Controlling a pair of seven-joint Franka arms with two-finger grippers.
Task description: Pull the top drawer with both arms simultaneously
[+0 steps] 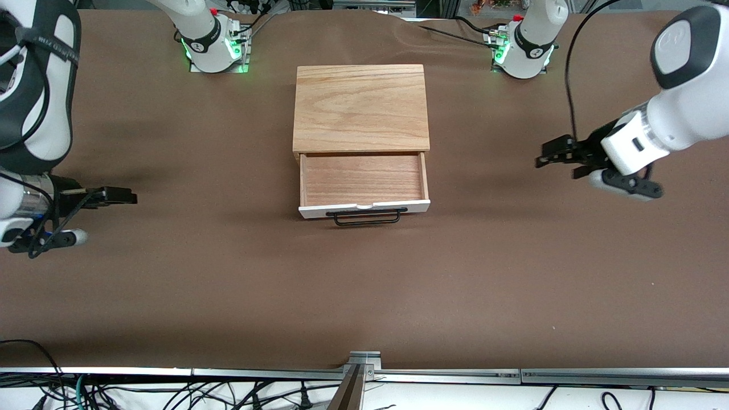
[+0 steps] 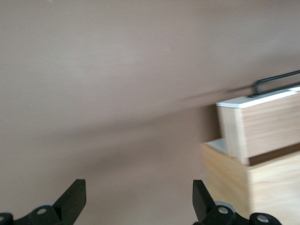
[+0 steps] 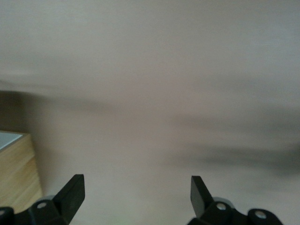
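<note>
Brown surface (image 1: 171, 285), wooden cabinet (image 1: 361, 107) mid-table between the arm bases, top drawer (image 1: 364, 181) pulled out toward the front camera, long axis across, black handle (image 1: 367, 217) nearest the camera, lower panel hidden, left gripper (image 1: 555, 156) and right gripper (image 1: 117, 196) with fingers apart, empty, over bare surface at either end, right arm partly cut off.

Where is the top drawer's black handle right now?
In the front view the black handle sits on the white front panel of the top drawer, which is pulled out of the wooden cabinet toward the front camera, mid-table between both arms.
</note>
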